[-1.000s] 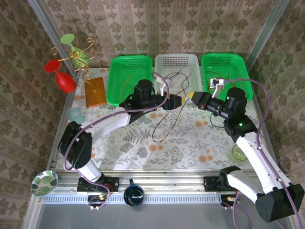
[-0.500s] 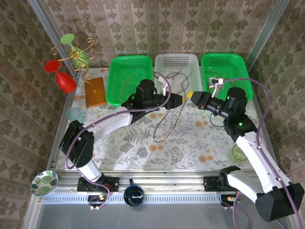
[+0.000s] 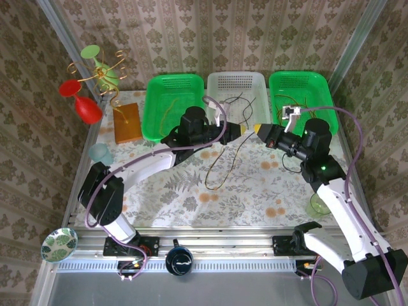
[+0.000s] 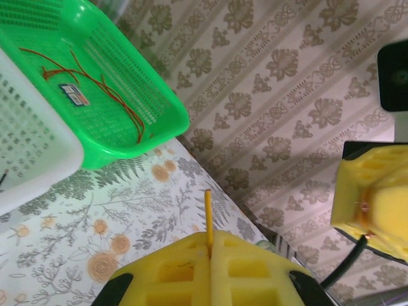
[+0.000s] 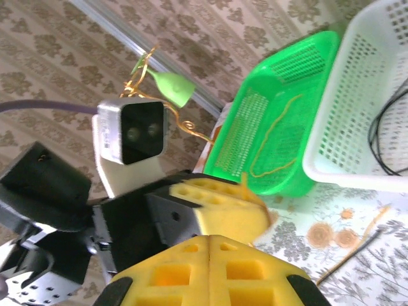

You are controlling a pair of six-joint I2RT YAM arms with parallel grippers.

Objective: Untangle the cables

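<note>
Three baskets stand in a row at the far edge of the table (image 3: 191,197).

- Left green basket (image 3: 153,108): one yellow-olive strand (image 5: 274,137) lies loose on its floor.
- White basket (image 3: 236,79), in the middle: thin black cables (image 3: 239,102) in loose loops, one seen through the wall at the right wrist.
- Right green basket (image 4: 162,108): a red-orange cable (image 4: 105,86) curls across the mesh, with a small white label (image 4: 75,94) beside it.

The two arms meet nose to nose just in front of the white basket, above the table.

The left gripper (image 3: 242,132) has its yellow fingers pressed together. I see a yellow-olive cable (image 4: 208,213) pinched in the seam, its end poking straight out past the tips.

The right gripper (image 3: 259,129) is also fully closed. A dark cable (image 4: 344,269) comes out from under its fingers, so I read it as clamped there.

From the meeting point a thin hanging loop (image 3: 222,167) of cable drops to the floral tabletop, nearer the arm bases. I cannot tell from above how many strands are in it.
</note>
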